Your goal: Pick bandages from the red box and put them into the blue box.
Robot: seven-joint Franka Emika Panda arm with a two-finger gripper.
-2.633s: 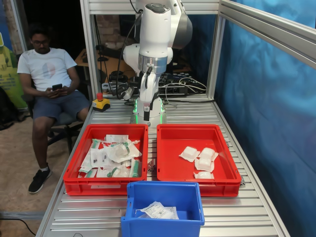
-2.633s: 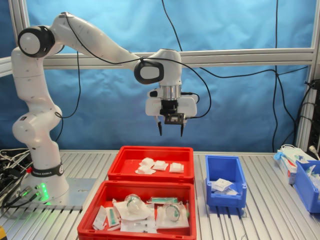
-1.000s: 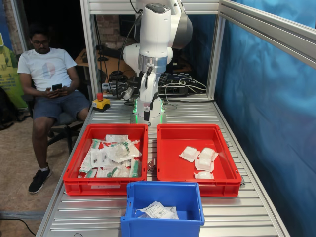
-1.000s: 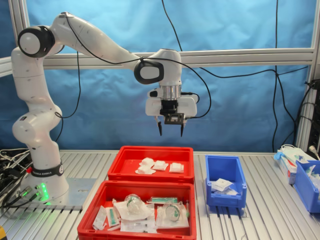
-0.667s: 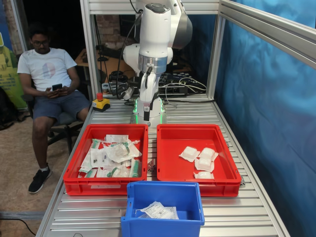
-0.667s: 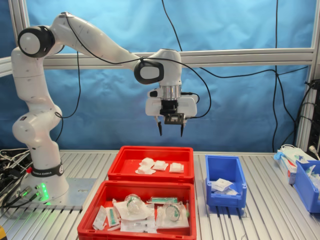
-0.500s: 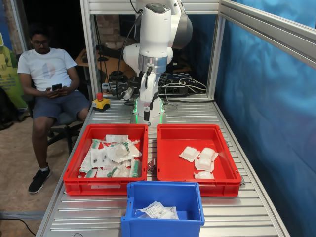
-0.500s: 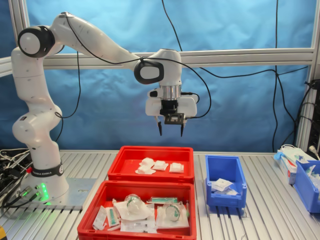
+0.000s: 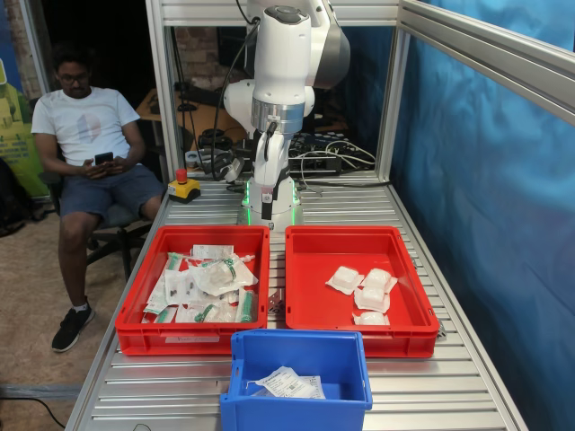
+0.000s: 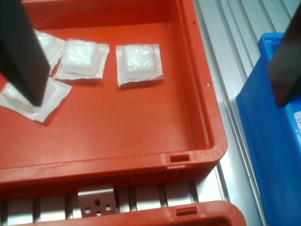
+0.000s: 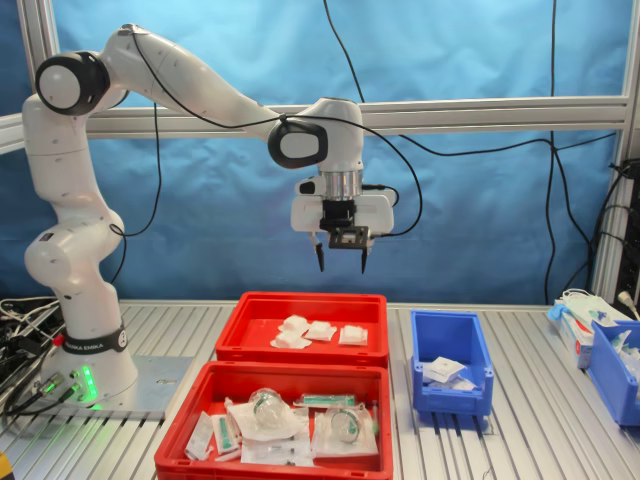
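Wrist view shows the bandages (image 10: 138, 63) lying loose on the floor of the red box (image 10: 155, 122), bunched toward one side, some overlapping. High above them in the second exterior view hangs the gripper (image 11: 341, 260), jaws apart and empty. The blue box (image 11: 451, 345) stands just beside the crate, already holding a packet. A descent onto the overlapping pads could pinch two wrappers at once, or slip off the clear film. One dark finger (image 10: 21, 47) hides part of the pile.
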